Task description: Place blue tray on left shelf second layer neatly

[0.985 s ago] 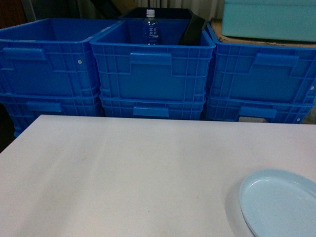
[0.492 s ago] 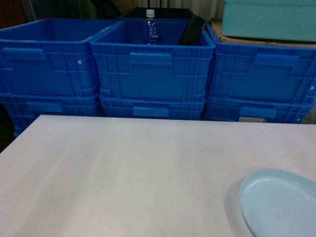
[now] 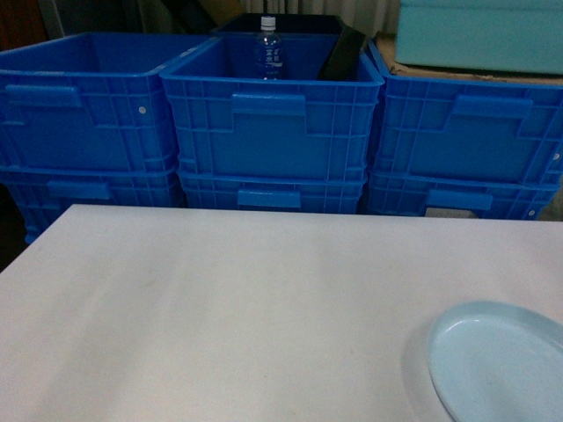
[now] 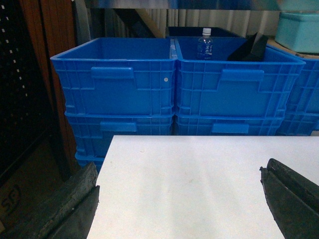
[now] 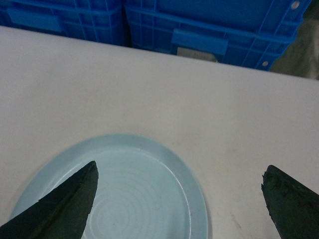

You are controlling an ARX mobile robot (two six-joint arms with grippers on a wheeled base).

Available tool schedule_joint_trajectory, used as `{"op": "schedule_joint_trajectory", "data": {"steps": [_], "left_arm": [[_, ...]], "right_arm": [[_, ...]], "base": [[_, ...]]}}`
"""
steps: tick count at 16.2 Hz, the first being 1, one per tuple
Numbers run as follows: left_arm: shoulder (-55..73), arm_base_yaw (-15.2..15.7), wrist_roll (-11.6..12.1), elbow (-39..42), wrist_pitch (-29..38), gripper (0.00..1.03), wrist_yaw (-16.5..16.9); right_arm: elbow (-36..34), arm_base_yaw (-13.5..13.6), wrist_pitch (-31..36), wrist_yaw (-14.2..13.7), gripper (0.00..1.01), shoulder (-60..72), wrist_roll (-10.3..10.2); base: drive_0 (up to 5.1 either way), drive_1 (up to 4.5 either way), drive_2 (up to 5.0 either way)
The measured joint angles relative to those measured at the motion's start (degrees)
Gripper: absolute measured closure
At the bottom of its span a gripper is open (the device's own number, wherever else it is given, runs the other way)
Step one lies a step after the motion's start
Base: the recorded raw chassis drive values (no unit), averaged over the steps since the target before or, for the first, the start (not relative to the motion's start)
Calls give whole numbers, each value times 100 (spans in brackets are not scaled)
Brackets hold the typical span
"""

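Note:
The blue tray (image 3: pixel 501 365) is a pale blue oval dish lying flat on the white table (image 3: pixel 229 308) at its near right corner, partly cut off by the frame. In the right wrist view the blue tray (image 5: pixel 139 194) fills the lower left. My right gripper (image 5: pixel 179 172) hovers open above it, its left finger over the dish and its right finger over bare table past the right rim. My left gripper (image 4: pixel 179 169) is open and holds nothing, straddling the table's left edge. Neither gripper shows in the head view. The left shelf second layer is out of view.
Dark blue crates (image 3: pixel 268 123) are stacked two high along the table's far edge. The middle one holds a water bottle (image 3: pixel 268 48) and a black object (image 3: pixel 341 53). A teal box (image 3: pixel 479 35) sits on the right stack. A brown cabinet (image 4: pixel 35 89) stands left of the table.

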State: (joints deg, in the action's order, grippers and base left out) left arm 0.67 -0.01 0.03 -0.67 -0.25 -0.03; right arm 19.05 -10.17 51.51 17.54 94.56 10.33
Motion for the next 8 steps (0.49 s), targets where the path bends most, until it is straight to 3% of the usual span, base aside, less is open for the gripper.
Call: {"op": "schedule_joint_trajectory", "data": {"steps": [2, 8], "left_arm": [[0, 0, -2, 0, 2, 5, 0], [0, 0, -2, 0, 2, 5, 0]], "right_arm": [[365, 2, 463, -98, 3, 1346, 33], [787, -76, 605, -238, 3, 2452, 28]], "base": [[0, 0, 0], [0, 0, 0]]}}
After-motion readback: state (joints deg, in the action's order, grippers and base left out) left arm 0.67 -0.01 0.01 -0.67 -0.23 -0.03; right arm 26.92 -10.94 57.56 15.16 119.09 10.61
